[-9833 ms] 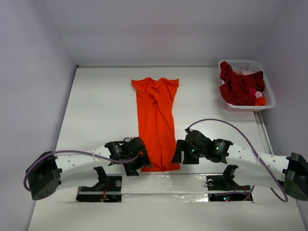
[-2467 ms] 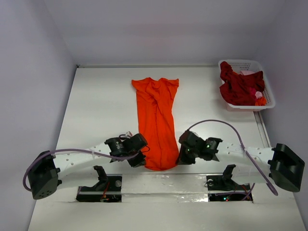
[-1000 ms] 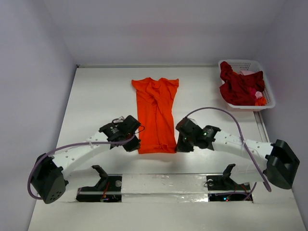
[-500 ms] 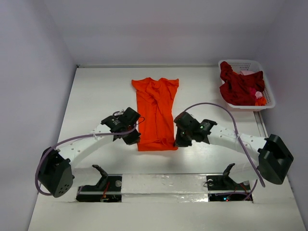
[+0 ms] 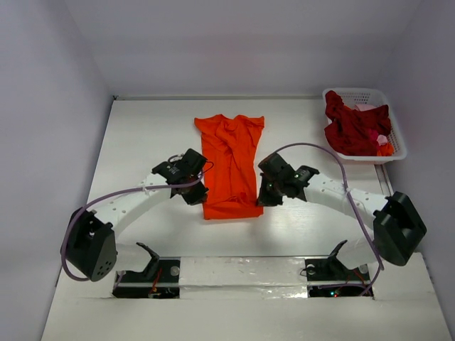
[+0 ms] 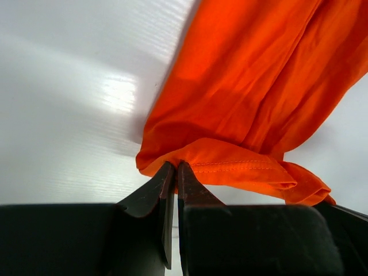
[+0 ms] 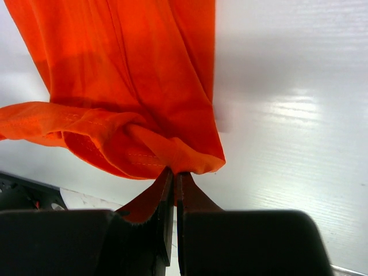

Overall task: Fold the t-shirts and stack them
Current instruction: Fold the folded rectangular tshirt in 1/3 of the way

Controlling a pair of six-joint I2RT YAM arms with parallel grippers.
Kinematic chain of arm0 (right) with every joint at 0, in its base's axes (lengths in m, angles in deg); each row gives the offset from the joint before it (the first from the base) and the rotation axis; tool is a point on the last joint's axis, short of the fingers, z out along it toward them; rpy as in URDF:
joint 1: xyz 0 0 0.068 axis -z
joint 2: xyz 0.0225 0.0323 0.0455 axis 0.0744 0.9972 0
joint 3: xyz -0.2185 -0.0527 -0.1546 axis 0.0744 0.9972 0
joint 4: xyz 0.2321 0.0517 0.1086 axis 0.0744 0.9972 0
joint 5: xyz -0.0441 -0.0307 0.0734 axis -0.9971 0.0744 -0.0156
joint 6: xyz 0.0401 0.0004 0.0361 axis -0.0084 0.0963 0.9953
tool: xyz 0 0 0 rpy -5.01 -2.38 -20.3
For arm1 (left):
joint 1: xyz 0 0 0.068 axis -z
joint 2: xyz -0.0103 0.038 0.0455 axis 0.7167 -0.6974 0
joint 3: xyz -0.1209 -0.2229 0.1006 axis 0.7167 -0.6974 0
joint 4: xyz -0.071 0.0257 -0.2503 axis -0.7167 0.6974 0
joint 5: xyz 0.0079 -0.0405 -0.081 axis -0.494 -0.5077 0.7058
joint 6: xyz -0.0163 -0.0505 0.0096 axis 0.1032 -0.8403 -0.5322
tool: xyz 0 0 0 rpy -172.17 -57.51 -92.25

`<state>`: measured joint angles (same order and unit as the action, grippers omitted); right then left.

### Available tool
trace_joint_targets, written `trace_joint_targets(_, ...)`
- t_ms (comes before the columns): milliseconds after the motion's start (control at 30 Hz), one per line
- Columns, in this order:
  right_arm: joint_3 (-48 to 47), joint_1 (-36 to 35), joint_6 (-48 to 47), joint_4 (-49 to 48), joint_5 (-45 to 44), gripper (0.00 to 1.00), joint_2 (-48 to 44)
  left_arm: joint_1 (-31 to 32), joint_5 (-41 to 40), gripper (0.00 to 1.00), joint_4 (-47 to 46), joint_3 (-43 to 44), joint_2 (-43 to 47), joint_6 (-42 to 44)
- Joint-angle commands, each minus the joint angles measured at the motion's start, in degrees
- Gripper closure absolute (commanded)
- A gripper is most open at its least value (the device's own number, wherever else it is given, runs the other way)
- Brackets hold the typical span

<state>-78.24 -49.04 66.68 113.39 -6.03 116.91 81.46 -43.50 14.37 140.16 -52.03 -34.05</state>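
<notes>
From above, the orange t-shirt (image 5: 229, 167) lies narrow and rumpled, lengthwise on the mid-bench (image 5: 142, 142). The dark red t-shirts (image 5: 353, 128) are heaped in the far-right basket (image 5: 355, 91).

Left wrist: my left end effector (image 6: 174, 172) pinches its stitched near hem corner.

Right wrist: my right end effector (image 7: 173, 175) pinches the other corner.

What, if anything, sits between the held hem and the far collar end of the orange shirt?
Nothing visible. The left end effector and right end effector grip the hem corners of the orange t-shirt; only its own cloth lies ahead. The basket sits far right, off that path.
</notes>
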Motion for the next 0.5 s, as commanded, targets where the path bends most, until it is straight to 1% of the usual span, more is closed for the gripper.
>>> trace_joint_targets(0,-3.6,1.4,-2.9,-0.1,0.0,1.0,0.9,-1.5,-0.9,1.0,-0.2,3.1,-1.1,2.8)
trace_joint_targets(200,-6.9,3.2,-5.0,0.5,0.0,1.0,2.9,-3.7,-1.0,1.0,-1.3,5.0,-3.3,4.8)
trace_joint_targets(433,-9.9,3.7,-7.3,1.1,0.0,1.0,5.4,-5.4,-1.0,1.0,-2.2,7.2,-5.7,6.9)
trace_joint_targets(467,-10.4,4.3,-7.5,0.9,1.7,1.0,5.7,-5.4,-1.0,1.0,-2.4,7.4,-6.0,7.1)
